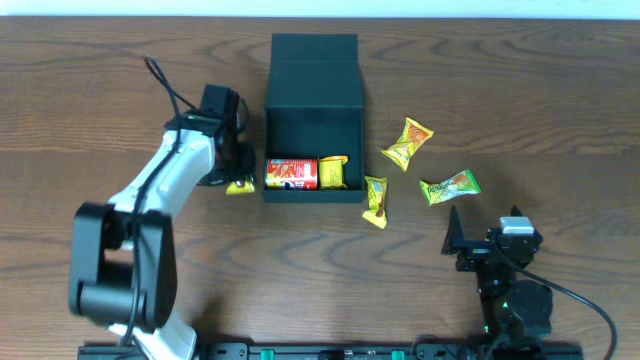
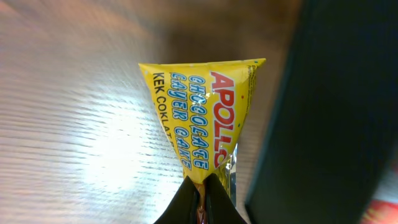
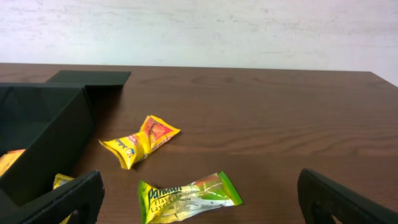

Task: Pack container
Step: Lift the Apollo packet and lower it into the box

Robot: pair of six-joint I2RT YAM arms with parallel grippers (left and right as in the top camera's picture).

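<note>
Left gripper (image 2: 200, 193): we see its jaws pinched together on the narrow end of the yellow cake packet (image 2: 202, 106), which is held up off the table (image 1: 100, 80).
Packet's long axis: in the left wrist view it runs straight away from the fingers, with the wide crimped end farthest out.
Container (image 1: 312, 130): it sits mid-table with its flap lid thrown open on the far side. A red can (image 1: 291, 173) and another yellow packet (image 1: 334, 172) lie along its near wall.
Deciding relation: the container lies to the right of the left gripper, with its left wall just beside the held packet. That dark wall rises along the packet's right side in the wrist view.
What we judge follows: the packet must go up over that wall, then right, into the bare part of the floor.
Right gripper (image 3: 199, 180): its jaws stand wide apart and hold nothing, near the table's front right and well apart from the container.
Nearer arm: the left one, by far.
</note>
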